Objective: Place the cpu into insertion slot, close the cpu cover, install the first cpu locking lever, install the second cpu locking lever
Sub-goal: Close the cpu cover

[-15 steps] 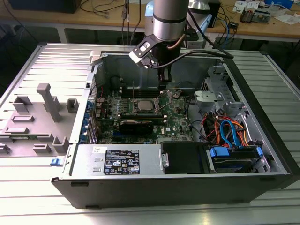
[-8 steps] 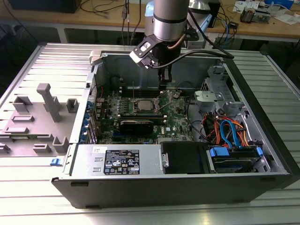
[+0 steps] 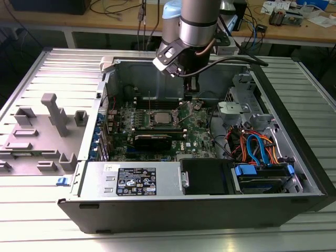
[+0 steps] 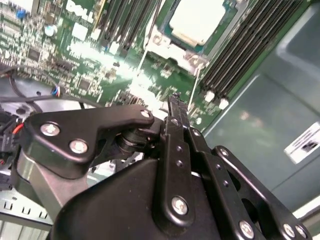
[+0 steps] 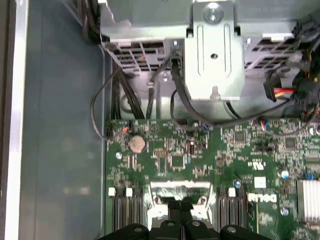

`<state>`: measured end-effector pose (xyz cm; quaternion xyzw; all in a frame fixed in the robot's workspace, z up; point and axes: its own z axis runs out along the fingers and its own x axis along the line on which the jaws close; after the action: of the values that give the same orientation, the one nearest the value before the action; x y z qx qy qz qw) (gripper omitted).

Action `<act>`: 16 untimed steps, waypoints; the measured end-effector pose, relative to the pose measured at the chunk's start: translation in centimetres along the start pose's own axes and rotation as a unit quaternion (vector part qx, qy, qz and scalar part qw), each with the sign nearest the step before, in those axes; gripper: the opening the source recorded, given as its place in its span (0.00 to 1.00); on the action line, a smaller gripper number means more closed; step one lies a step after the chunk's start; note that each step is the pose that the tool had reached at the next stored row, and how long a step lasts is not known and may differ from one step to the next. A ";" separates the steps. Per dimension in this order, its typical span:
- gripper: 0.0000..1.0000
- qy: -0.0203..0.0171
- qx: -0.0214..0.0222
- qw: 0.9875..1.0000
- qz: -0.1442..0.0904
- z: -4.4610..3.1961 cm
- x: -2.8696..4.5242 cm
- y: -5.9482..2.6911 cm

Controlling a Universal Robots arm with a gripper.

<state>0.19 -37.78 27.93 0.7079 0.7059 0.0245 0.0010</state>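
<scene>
In the second wrist view the cpu shows its dull silver top on the green motherboard, with the cpu cover standing open on the gripper's side of it. The insertion slot is hidden beneath the cpu. Two thin wire locking levers stand loose at either side of the cover. My gripper hovers just off the cover's edge with its black fingers together, and nothing shows between them. In the exterior view the gripper hangs inside the case, to the right of the cpu.
The open computer case lies on a ribbed metal table. Black memory slots flank the socket. A metal drive cage with black cables, orange and blue cables and a power supply crowd the case. A grey fixture stands at the exterior view's left.
</scene>
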 end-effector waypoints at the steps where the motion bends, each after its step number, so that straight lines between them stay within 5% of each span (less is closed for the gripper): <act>1: 0.11 0.000 0.000 1.000 0.000 0.06 0.01 0.74; 5: 0.11 -0.001 0.000 1.000 0.000 0.65 0.23 2.62; 7: 0.11 -0.001 0.004 1.000 0.000 1.28 0.22 3.36; 13: 0.11 -0.001 0.016 1.000 0.000 2.46 0.18 3.82; 16: 0.11 -0.001 0.018 1.000 -0.002 3.16 0.16 3.84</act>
<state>4.14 -37.53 24.92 0.7067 0.7074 0.0110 -0.0107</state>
